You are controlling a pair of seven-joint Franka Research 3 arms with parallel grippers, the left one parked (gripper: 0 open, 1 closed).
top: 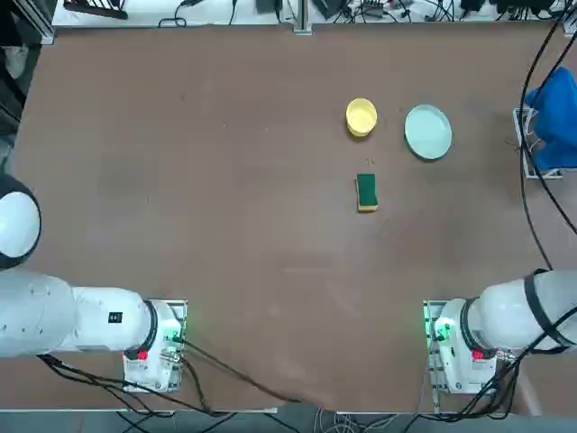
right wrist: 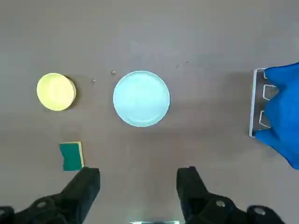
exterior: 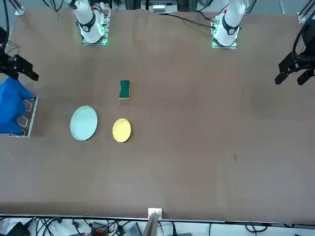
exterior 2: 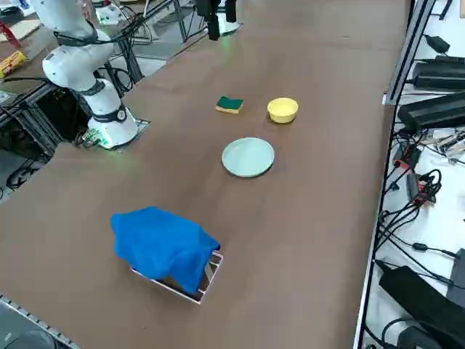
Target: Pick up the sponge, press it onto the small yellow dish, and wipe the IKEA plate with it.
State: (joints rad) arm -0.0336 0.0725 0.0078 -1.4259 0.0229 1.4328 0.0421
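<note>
While my right pincer (right wrist: 138,179) hangs high above the tabletop (top: 225,198) with its two fingers (right wrist: 84,184) spread wide apart and nothing between them, I see the sponge (top: 366,192) lying flat, green side up, on the bare brown surface. The yellow dish (top: 361,117) sits just beyond it, farther from the arm bases, and the plate (top: 427,132) rests beside the dish toward my right, close but not touching. Near the tabletop's right edge, a blue cloth (exterior 2: 163,246) is draped over a small white rack (right wrist: 258,102), well apart from the dishes.
</note>
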